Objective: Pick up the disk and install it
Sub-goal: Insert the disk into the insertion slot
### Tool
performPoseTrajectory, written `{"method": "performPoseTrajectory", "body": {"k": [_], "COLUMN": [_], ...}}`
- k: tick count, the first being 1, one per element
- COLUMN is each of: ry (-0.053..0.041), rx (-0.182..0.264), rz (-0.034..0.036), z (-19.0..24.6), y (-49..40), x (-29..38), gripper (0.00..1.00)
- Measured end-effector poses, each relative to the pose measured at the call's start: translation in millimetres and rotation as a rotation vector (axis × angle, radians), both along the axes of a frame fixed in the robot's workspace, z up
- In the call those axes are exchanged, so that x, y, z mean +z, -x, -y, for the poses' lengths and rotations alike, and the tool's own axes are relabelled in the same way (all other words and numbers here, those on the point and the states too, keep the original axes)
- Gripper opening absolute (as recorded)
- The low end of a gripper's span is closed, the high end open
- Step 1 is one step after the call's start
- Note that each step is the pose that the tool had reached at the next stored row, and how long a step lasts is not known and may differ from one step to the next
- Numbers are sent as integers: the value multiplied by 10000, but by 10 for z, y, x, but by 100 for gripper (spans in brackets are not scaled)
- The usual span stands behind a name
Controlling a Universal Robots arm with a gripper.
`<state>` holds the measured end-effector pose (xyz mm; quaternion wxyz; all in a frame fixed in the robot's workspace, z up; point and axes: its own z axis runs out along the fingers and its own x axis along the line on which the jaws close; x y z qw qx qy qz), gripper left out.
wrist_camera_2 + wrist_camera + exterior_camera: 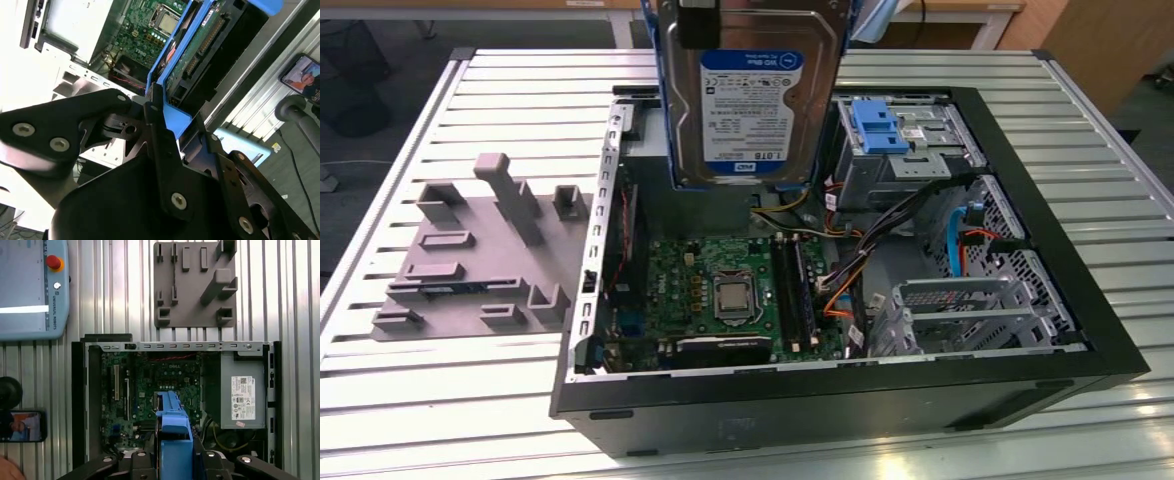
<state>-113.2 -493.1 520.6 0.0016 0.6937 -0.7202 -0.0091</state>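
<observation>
one disk (747,90) hangs upright, long axis vertical, over the open case (854,405), its blue carrier pinched in your gripper (172,120). from it, the grey fixture plate (467,260) lies at eight o'clock, the motherboard (720,290) inside the case at six, the blue bracket (874,128) at three, the metal cage (961,310) at five.

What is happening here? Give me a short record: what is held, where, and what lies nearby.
Held: the disk, blue-framed, clamped by the gripper
Pose: upright, label toward the exterior view
Place: in the air above the open computer case, over the motherboard
Installed: not yet
Nearby: grey moulded plate on the slatted table, at the exterior view's left of the case
</observation>
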Motion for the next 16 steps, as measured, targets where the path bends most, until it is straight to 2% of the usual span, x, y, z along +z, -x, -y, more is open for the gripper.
{"method": "performPoseTrajectory", "body": {"k": [4, 12, 14, 16], "ry": [1, 0, 0, 1], "rx": [-1, -1, 1, 0], "rz": [-1, -1, 0, -1], "z": [21, 27, 27, 28], "y": [-114, -450, -493, -498], "x": [-8, -36, -40, -40], "gripper": [36, 36, 36, 36]}}
